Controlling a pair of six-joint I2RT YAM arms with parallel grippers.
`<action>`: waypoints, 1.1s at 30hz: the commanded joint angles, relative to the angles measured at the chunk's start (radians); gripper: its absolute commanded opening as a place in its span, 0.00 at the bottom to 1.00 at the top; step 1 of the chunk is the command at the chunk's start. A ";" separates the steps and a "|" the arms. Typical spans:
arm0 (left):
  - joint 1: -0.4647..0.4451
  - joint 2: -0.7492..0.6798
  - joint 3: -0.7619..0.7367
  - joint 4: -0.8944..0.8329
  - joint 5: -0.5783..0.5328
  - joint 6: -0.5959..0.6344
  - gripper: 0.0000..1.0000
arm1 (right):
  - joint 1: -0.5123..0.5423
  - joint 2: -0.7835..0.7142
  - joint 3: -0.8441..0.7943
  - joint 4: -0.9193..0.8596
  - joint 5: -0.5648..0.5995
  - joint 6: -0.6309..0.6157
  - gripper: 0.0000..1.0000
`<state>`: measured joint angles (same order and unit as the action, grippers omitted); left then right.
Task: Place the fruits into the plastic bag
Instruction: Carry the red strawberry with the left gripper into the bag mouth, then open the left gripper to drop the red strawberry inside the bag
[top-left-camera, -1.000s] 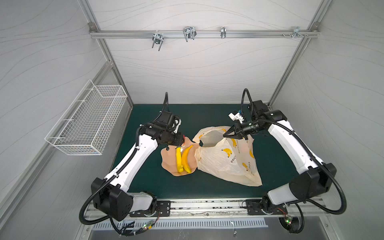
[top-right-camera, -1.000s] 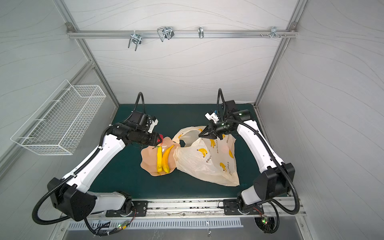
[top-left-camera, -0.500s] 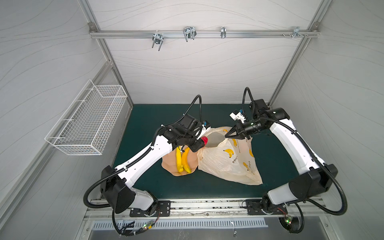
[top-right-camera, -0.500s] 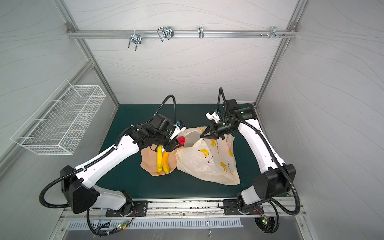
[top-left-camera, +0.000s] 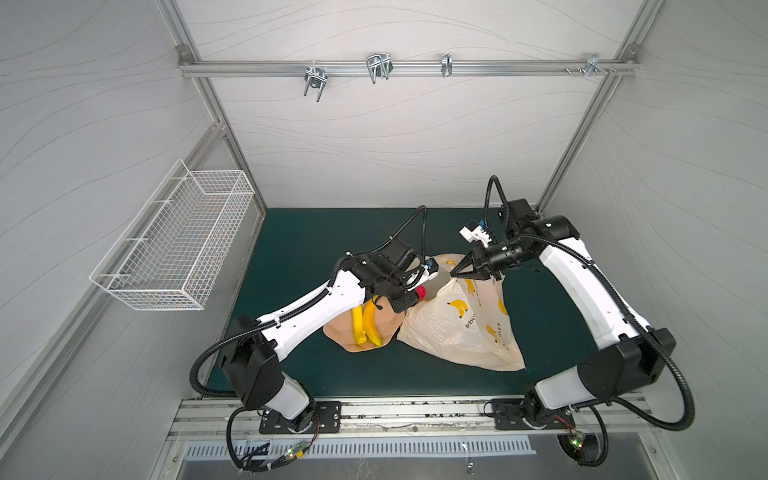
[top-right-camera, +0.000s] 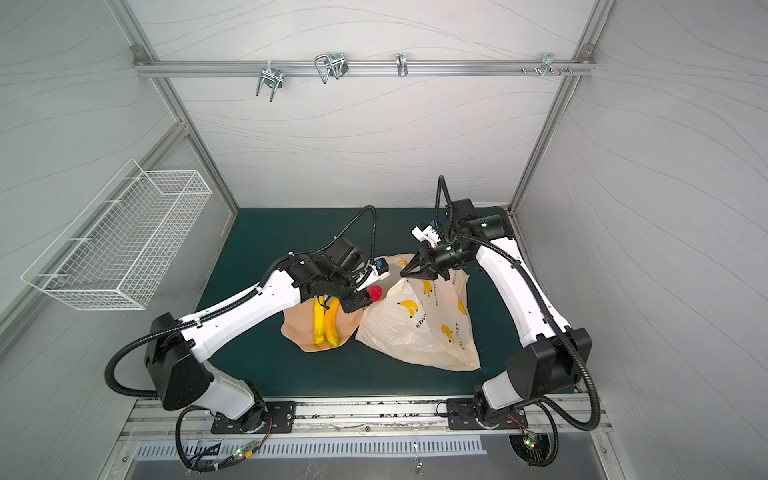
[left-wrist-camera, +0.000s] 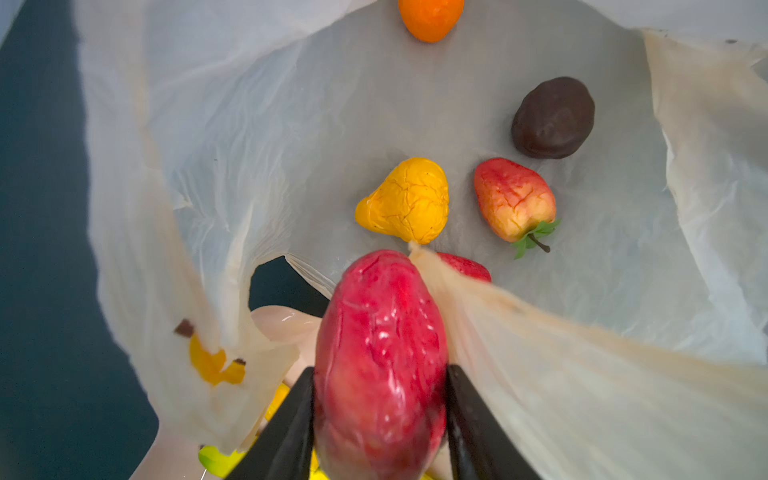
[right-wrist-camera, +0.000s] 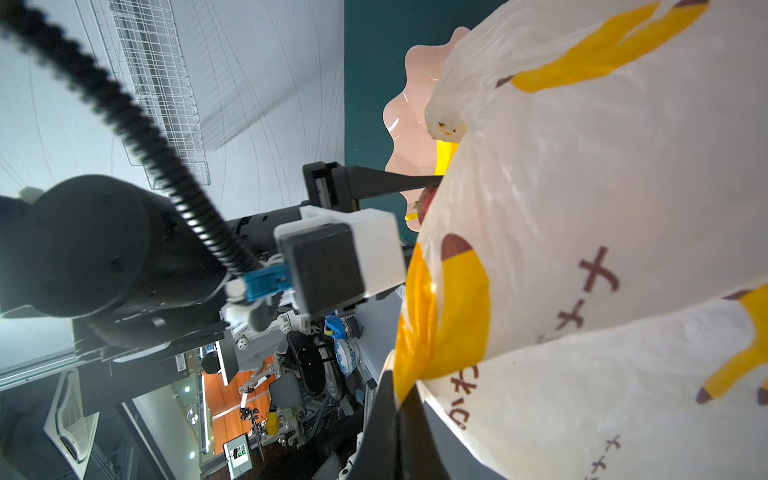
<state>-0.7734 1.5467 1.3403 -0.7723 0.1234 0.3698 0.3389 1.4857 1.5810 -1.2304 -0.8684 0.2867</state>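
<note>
Green-matted bench: right gripper pinches cream banana-print plastic bag holding several toy fruits; left gripper clamps glossy red strawberry; two yellow bananas unbagged.

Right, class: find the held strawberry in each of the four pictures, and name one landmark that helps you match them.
In a top view: strawberry near the centre, at the bag mouth.
In a top view: strawberry, same spot.
Left wrist: strawberry close up, before the open bag.
Right wrist: only a red sliver at the bag's edge.
Landmark: the pink plate, in all four.
</note>
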 joint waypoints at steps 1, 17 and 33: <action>-0.006 0.055 0.060 0.029 0.005 0.028 0.47 | -0.003 -0.028 0.005 -0.034 -0.009 -0.025 0.00; -0.025 0.203 0.145 0.172 0.190 -0.171 0.46 | 0.014 -0.031 -0.019 0.043 -0.042 0.035 0.00; -0.078 0.298 0.132 0.375 0.374 -0.635 0.51 | 0.037 -0.028 -0.075 0.114 -0.054 0.055 0.00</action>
<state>-0.8345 1.8214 1.4776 -0.4862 0.4446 -0.1497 0.3691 1.4727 1.5120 -1.1316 -0.8959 0.3458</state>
